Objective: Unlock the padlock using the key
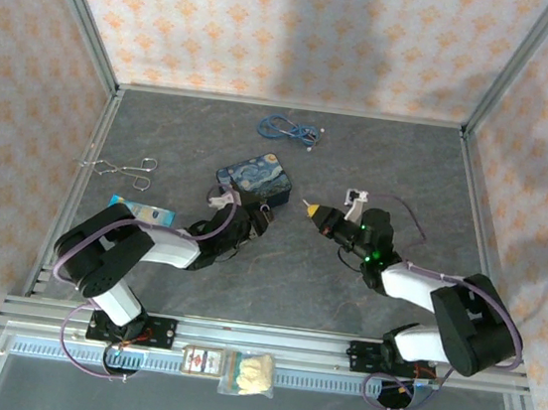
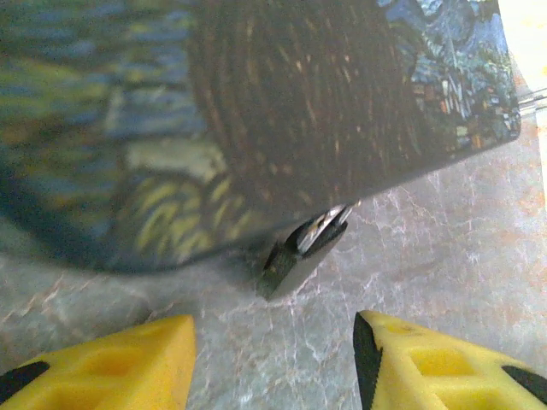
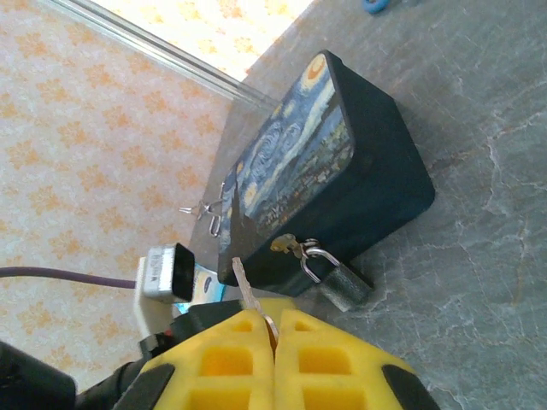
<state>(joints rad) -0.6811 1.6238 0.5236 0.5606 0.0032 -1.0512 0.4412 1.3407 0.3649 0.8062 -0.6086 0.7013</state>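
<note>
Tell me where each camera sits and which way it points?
Top external: above and behind, looking down on the table; left arm and right arm show, bases nearest.
Left wrist: on the left arm, facing the tin and padlock; open left claw below.
Right wrist: on the right arm, facing the same tin and padlock; right claw pinches the key.
Shared: both wrist views see the padlock.

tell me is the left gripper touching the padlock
Apart. The left wrist view shows the left gripper open, with a strip of table between its fingertips and the padlock.
</note>
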